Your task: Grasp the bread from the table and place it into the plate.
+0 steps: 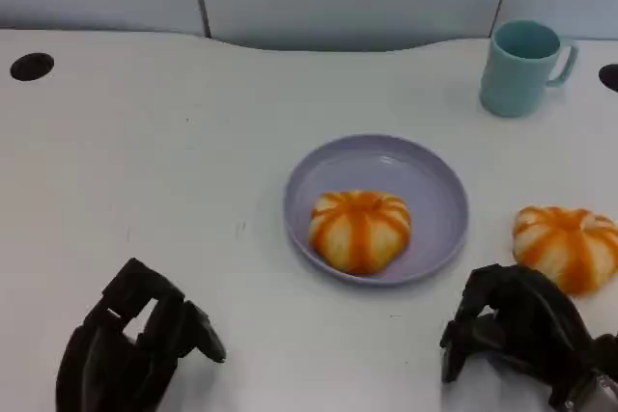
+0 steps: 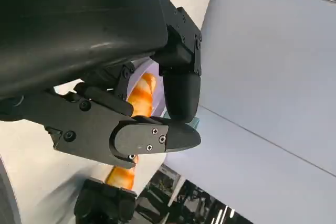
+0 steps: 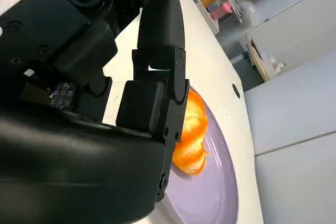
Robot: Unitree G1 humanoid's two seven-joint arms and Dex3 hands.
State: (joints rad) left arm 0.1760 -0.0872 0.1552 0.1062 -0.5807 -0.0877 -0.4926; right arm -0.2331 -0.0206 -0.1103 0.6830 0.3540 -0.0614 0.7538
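Hands: left hand at 7 o'clock, right hand at 5; both empty, fingers nearly shut.
Bread: one bun on plate; another bun at 3 o'clock.
Writing: none legible.

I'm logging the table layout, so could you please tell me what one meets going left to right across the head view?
Black left hand → round lavender plate holding an orange-striped bread bun → black right hand → second orange-striped bread bun.

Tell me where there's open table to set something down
The widest bare patch lies left of the plate, above the left hand. Another runs between plate and mug. It's crowded at the right, where the right hand sits against the loose bread.
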